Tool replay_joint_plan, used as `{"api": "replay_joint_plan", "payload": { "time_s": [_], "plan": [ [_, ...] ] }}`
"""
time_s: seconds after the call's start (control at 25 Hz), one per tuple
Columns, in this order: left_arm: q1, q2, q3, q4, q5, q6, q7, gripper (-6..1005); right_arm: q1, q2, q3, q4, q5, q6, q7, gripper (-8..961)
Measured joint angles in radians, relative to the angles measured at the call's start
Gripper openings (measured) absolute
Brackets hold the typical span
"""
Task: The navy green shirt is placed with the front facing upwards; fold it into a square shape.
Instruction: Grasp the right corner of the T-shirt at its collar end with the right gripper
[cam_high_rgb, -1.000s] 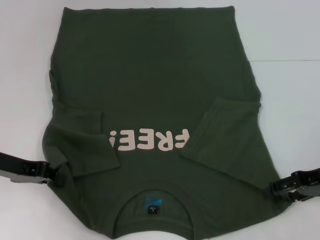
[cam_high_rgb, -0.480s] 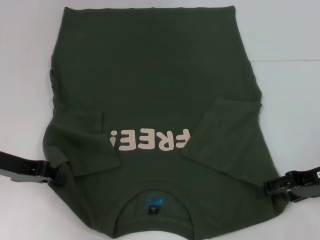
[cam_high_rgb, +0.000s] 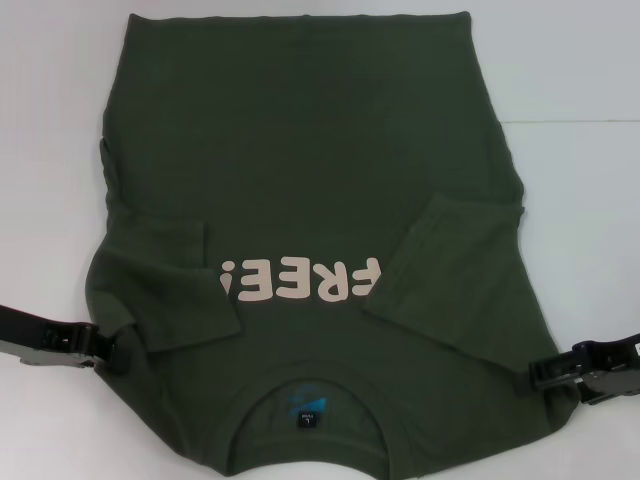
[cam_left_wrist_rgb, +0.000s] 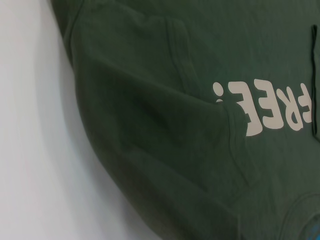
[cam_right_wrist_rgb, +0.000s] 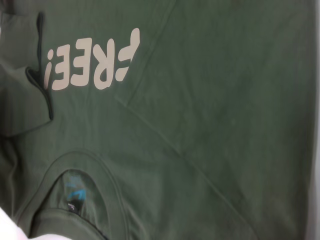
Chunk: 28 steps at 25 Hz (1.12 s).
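Navy green shirt (cam_high_rgb: 300, 180) lies flat on the white counter (cam_high_rgb: 580, 60), front up, collar (cam_high_rgb: 310, 385) at 6 o'clock nearest me, hem out at 12. Both sleeves already folded in over the chest: left sleeve (cam_high_rgb: 165, 275) at approx 8 o'clock of the print, right sleeve (cam_high_rgb: 445, 270) at 3 o'clock. Pink "FREE!" lettering (cam_high_rgb: 300, 280) reads upside down from my head cam, sitting between the sleeves. Small dark neck label (cam_high_rgb: 305, 418) inside the collar, w/ blue print just above it. My left claw (cam_high_rgb: 112, 352) is at the shirt's 8 o'clock edge, tips right at the shoulder fabric; can't tell if spread or pinching. My right claw (cam_high_rgb: 540, 375) is at the 4 o'clock edge, tips at the cloth; again can't tell its state.
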Motion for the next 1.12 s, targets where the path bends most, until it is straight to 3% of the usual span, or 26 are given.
{"api": "replay_joint_plan", "payload": {
  "time_s": [0.16, 0.36, 0.8, 1.0, 1.12],
  "plan": [
    [0.0, 0.0, 0.0, 0.0, -0.001, 0.0, 0.001, 56, 0.0, -0.004, 0.0, -0.001, -0.004, 0.007, 0.017, 865],
    [-0.002, 0.0, 0.0, 0.0, -0.001, 0.0, 0.001, 56, 0.0, -0.007, -0.01, -0.001, -0.015, 0.024, 0.034, 680],
    [-0.004, 0.0, 0.0, 0.0, -0.001, -0.001, 0.001, 55, 0.0, -0.01, -0.006, -0.006, -0.018, 0.027, 0.039, 438],
    [-0.004, 0.0, 0.0, 0.0, -0.001, -0.002, 0.001, 55, 0.0, -0.011, -0.009, -0.006, -0.018, 0.027, 0.035, 197],
    [-0.004, 0.0, 0.0, 0.0, -0.001, -0.002, 0.001, 54, -0.001, -0.011, -0.01, -0.005, -0.02, 0.027, 0.029, 116]
  ]
}}
